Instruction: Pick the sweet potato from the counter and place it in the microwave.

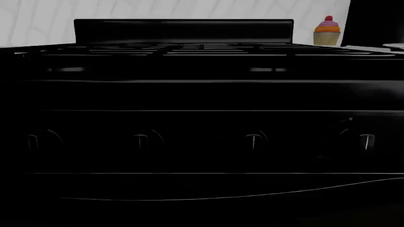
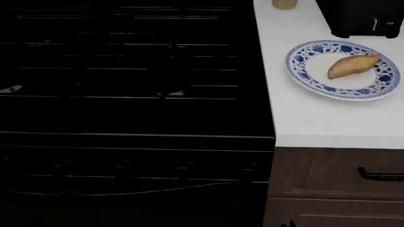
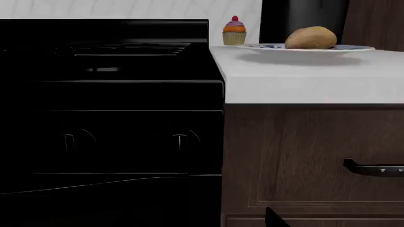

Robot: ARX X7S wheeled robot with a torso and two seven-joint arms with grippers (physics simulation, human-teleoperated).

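Observation:
The sweet potato (image 2: 352,66) lies on a blue-and-white patterned plate (image 2: 303,66) on the white counter (image 2: 315,118), just in front of the narrow black appliance (image 2: 353,16). From the right wrist view the sweet potato (image 3: 311,38) shows end-on on the plate (image 3: 353,47), above the counter's thick front edge (image 3: 303,90), with the narrow black appliance behind it. Only a dark fingertip (image 3: 275,218) of my right gripper shows, low before the cabinet, far below the sweet potato. My left gripper is hidden against the black stove front.
The black stove (image 2: 126,71) with knobs (image 1: 254,140) fills the left side. A pink-and-orange cupcake (image 1: 327,32) stands at the counter's back, left of the narrow black appliance. Brown cabinets with a dark drawer handle (image 2: 381,175) sit under the counter.

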